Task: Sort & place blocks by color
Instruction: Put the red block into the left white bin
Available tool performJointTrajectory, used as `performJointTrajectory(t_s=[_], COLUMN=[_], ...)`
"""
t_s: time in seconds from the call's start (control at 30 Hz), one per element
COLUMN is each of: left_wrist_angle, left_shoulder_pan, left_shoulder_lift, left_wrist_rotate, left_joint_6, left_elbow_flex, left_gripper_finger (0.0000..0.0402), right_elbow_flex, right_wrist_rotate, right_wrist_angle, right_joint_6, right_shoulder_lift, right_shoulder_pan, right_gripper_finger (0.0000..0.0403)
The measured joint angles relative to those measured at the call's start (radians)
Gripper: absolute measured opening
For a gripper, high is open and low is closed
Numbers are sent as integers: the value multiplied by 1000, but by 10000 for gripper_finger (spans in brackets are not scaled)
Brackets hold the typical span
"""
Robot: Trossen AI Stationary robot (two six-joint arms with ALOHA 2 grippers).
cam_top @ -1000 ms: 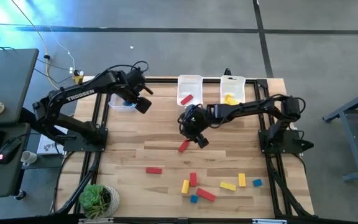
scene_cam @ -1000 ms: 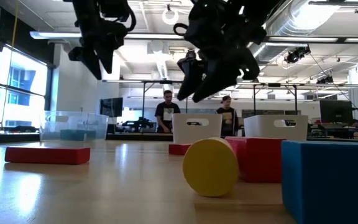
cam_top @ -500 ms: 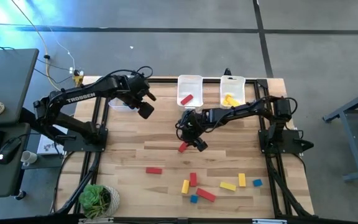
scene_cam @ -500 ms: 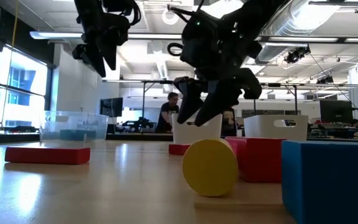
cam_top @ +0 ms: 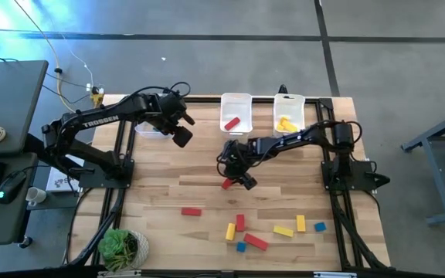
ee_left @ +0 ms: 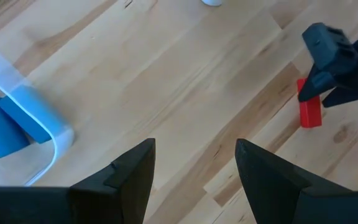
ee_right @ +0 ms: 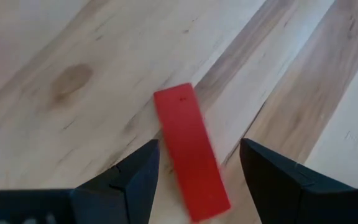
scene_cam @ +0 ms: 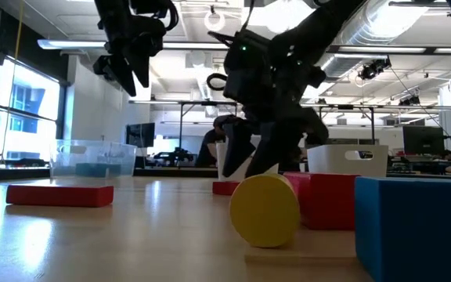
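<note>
Hovering over the red block [ee_right: 188, 151] near the table's [cam_top: 199, 166] centre, the right gripper [cam_top: 236, 174] has its fingers spread, one on each side of the bar and not yet touching it. The bar lies only slightly tilted in the gap, so closing from here should clamp it across its narrow width. The left gripper [ee_left: 194, 168], empty with fingers apart, waits toward 10 o'clock beside the clear bin [ee_left: 23, 106], which holds a blue block [ee_left: 2, 127]. More loose blocks [cam_top: 265, 230] lie toward 5 o'clock. The middle bin [cam_top: 236, 112], at 12 o'clock, holds a red piece.
</note>
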Motion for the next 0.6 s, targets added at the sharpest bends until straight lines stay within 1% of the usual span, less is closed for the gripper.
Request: performJointTrajectory(t_s=[0.23,0.33,0.43,0.6], left_wrist_angle=[14,14,14,14], left_shoulder_pan=[0,0,0,0], left_shoulder_lift=[0,0,0,0], left_wrist_rotate=[0,0,-5,-16], left_joint_6=[2,2,10,10], left_elbow_flex=[0,0,0,0], left_gripper_finger=[207,207,207,207], right_elbow_flex=[2,5,5,5], right_wrist_rotate=[-12,-19,-18,-10], right_wrist_angle=[-2,-11,-21,-21], right_joint_6=[12,39,80,173], right_shoulder_lift=[42,50,51,53], right_shoulder_pan=[-1,-2,-2,-1], right_gripper_finger=[211,203,175,98])
